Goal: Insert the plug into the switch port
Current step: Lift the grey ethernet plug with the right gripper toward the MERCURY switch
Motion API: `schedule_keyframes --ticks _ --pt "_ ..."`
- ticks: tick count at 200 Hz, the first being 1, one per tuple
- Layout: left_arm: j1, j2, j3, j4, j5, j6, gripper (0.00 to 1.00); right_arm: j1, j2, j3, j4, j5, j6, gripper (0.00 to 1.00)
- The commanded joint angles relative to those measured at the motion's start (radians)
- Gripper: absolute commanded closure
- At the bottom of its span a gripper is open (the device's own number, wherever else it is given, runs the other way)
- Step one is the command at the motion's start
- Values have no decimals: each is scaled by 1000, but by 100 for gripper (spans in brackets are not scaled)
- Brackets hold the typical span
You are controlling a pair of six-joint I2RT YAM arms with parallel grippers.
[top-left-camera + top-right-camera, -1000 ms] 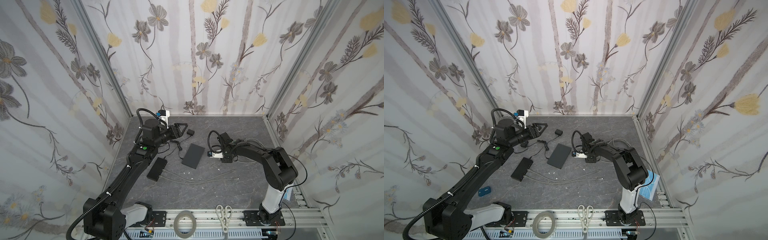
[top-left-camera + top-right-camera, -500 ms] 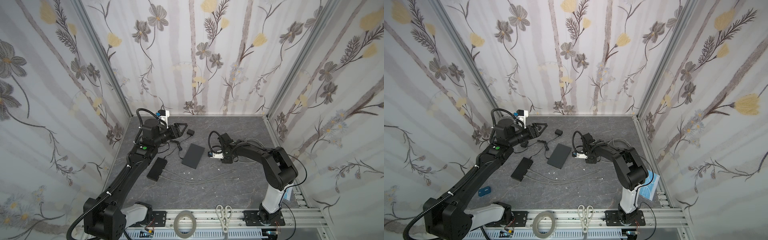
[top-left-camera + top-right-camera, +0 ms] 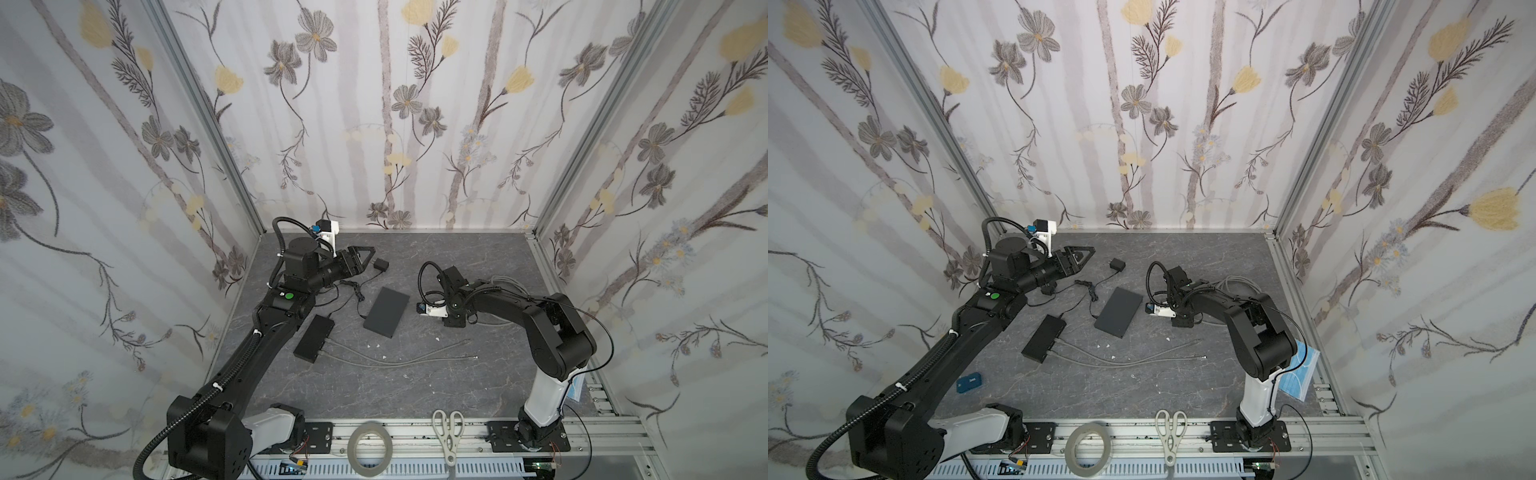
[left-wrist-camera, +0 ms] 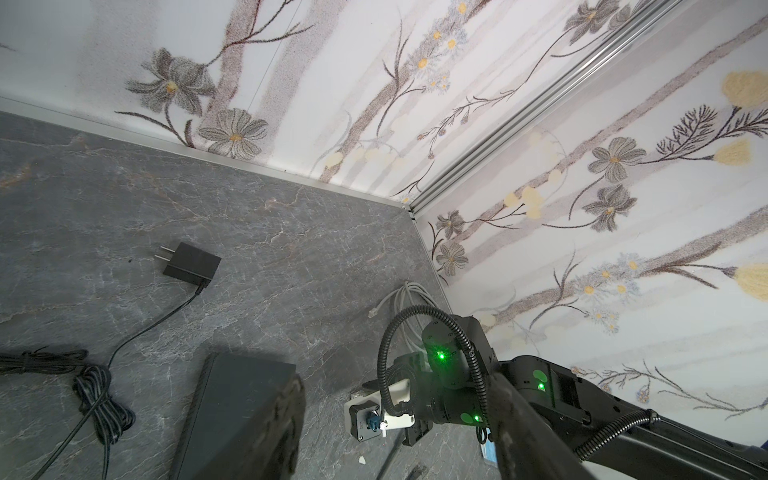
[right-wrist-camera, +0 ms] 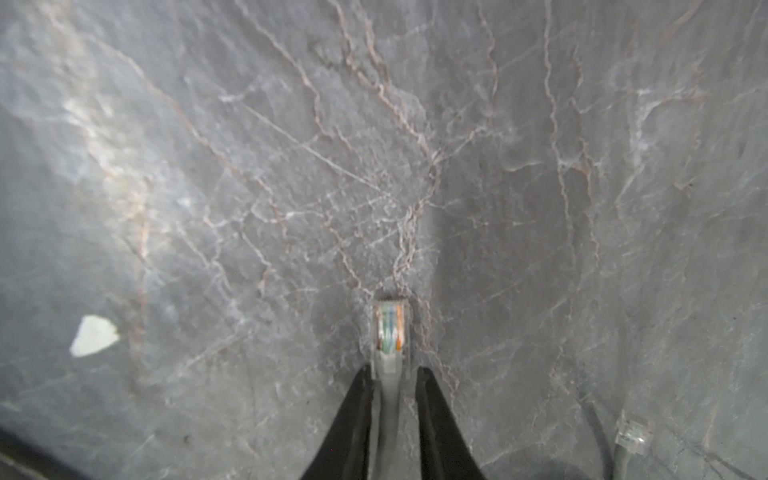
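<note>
Grey marble-look bench (image 3: 415,382), flowery wallpaper on every side, and honestly almost nothing had moved over the last second. In both top views the arms and all the clutter sat exactly where they were.

The only real change was at the right hand (image 5: 392,372). It was already down low on the bench, right of centre in the top views, and its black fingers (image 5: 353,415) had crept in a bit. In the right wrist view they sat close on either side of the grey cable (image 5: 388,395), just behind the plug (image 5: 390,328). One side looked like it was touching and the other maybe had a sliver of gap, so I couldn't tell if it had actually bitten down yet.

The plug itself was lying flat on the bench, clear body with the coloured wires showing, poking out past the fingertips near the bottom middle of that frame. A spare connector (image 5: 633,434) sat lower right, and a white scrap (image 5: 93,336) was off to the left.

The left hand (image 3: 368,257) hadn't budged. It hung up near the back left, fingers spread with nothing in them.

My read: this was the grab, mid-squeeze. The plug wasn't lifted, and what I took to be the switch (image 3: 313,338), the black box with two cables already in it, was well apart at lower left. The dark slab (image 3: 386,305) lay between the two. So the carry-over and lining up with the port were all still to come.
</note>
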Motion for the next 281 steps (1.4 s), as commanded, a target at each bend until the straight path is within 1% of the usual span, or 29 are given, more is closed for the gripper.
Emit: schedule_keyframes --ticks 1,37,54,62,81,107,144,167,192,200,222,238,252,264,281 --pt "2 2 1 48 6 -9 30 0 -7 -1 33 -33 5 77" --pt "2 5 2 46 8 -10 30 0 -4 1 33 -33 6 79" --pt "2 5 1 46 7 -10 30 -1 -3 4 33 -32 9 91" --pt "2 5 1 45 7 -10 30 -1 -4 7 33 -32 12 96" --pt "2 5 2 45 6 -10 29 -1 -10 14 34 -38 22 97" --pt "3 5 3 44 6 -10 29 3 -44 24 39 -83 64 97" --pt "23 5 8 27 -1 -6 29 39 -103 -11 116 -214 219 99" --pt "24 18 8 13 -15 -6 29 87 -117 -26 162 -255 365 100" --pt "25 41 15 9 0 -30 29 172 -139 -38 177 -231 460 100" --pt "25 70 21 7 7 -33 29 197 -153 -43 193 -222 506 100" --pt "25 83 27 3 18 -39 29 244 -197 -74 266 -231 630 100" --pt "24 81 44 -35 7 -28 29 256 -224 -110 340 -246 722 100" --pt "16 72 74 -89 -12 13 29 260 -254 -158 409 -269 776 100" --pt "13 59 85 -112 -26 48 29 260 -280 -204 473 -265 844 100" --pt "13 49 85 -127 -57 84 29 260 -307 -250 517 -257 914 100"
